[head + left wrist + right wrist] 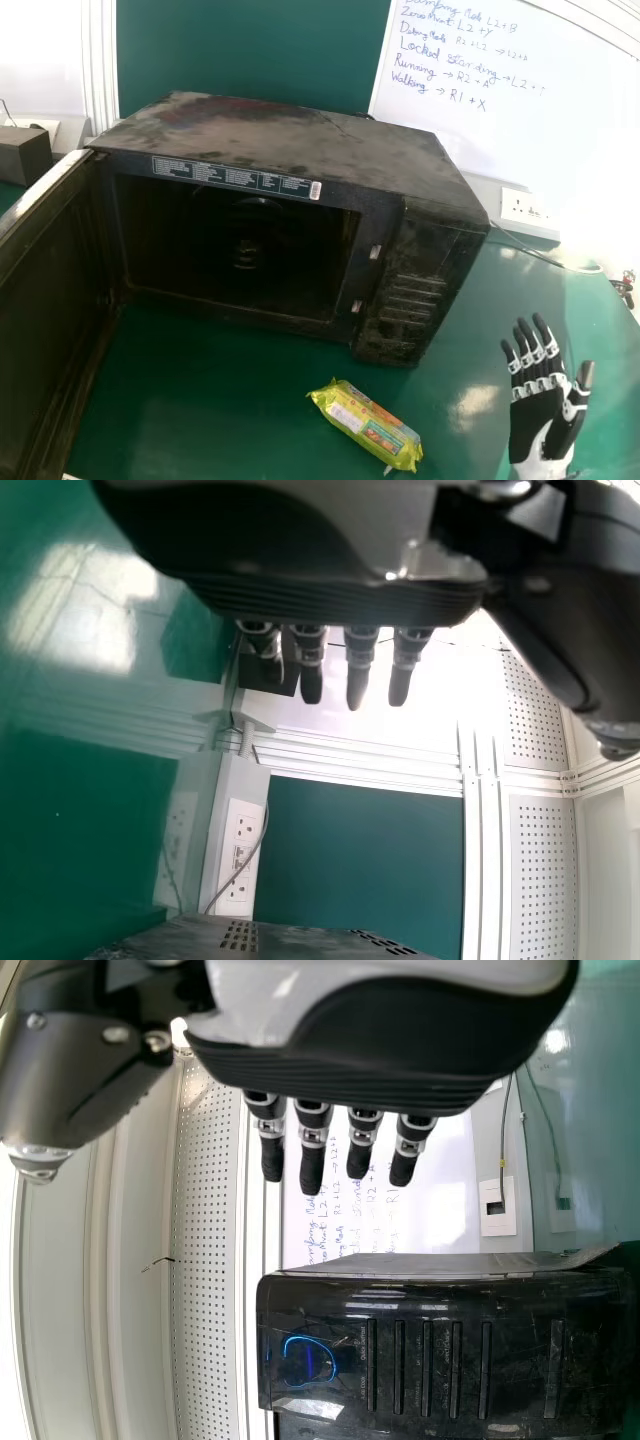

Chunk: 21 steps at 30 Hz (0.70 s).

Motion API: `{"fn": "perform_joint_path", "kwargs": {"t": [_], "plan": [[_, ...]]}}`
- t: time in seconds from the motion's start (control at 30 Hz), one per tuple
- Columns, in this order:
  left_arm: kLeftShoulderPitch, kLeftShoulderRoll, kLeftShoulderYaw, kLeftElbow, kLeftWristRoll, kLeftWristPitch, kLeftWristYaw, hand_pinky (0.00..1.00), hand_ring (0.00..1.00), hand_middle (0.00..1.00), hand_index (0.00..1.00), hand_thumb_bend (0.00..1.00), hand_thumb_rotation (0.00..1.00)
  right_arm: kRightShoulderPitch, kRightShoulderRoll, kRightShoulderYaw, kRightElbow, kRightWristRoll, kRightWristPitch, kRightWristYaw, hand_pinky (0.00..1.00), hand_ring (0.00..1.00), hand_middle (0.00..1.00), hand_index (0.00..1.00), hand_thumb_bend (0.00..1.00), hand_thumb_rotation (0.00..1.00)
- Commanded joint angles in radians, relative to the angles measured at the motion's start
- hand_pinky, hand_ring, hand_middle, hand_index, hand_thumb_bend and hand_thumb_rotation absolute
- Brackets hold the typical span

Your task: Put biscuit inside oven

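My right hand (541, 405) is at the right of the head view, its fingers straight and holding nothing, right of the biscuit packet. In the right wrist view the right hand (380, 1045) shows extended fingers. The yellow-green biscuit packet (370, 425) lies on the table in front of the oven. The black oven (385, 290) stands with its door (45, 310) swung wide at the left and its cavity exposed. My left hand (310, 590) has straight fingers in the left wrist view, with the oven's top edge (270, 942) also seen there.
The green table (225, 410) carries the oven. Behind it are a whiteboard (480, 120) with writing, a wall socket (522, 207) and a cable (550, 262). A dark box (24, 155) sits at the far left.
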Motion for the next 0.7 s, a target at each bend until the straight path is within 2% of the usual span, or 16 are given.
{"fn": "perform_joint_path", "kwargs": {"t": [0.0,0.27,0.37,0.43,0.67], "plan": [[-0.014,-0.003,-0.011,-0.010,0.001,-0.002,-0.004,1.00,1.00,1.00,1.00,0.79,1.00,0.003,-0.008,-0.006,-0.006,-0.022,-0.013,-0.008,1.00,0.95,0.94,0.96,1.00,1.00],[-0.012,-0.002,-0.013,-0.012,0.010,-0.005,0.005,1.00,1.00,1.00,1.00,0.82,0.99,0.023,-0.046,-0.012,-0.048,-0.197,-0.058,-0.056,1.00,0.95,0.95,0.96,1.00,1.00],[-0.011,-0.004,-0.014,-0.018,0.014,-0.002,0.013,1.00,1.00,1.00,1.00,0.80,0.95,0.024,-0.062,-0.010,-0.060,-0.237,-0.076,-0.064,1.00,0.95,0.95,0.96,1.00,1.00],[-0.011,-0.006,-0.015,-0.023,0.015,-0.002,0.019,1.00,1.00,1.00,1.00,0.75,0.93,0.023,-0.074,-0.006,-0.062,-0.262,-0.088,-0.067,1.00,0.95,0.94,0.96,1.00,1.00],[-0.014,-0.004,-0.016,-0.023,0.014,0.003,0.020,1.00,1.00,1.00,1.00,0.77,0.84,0.024,-0.104,-0.002,-0.073,-0.385,-0.116,-0.106,1.00,0.95,0.94,0.96,1.00,1.00]]}}
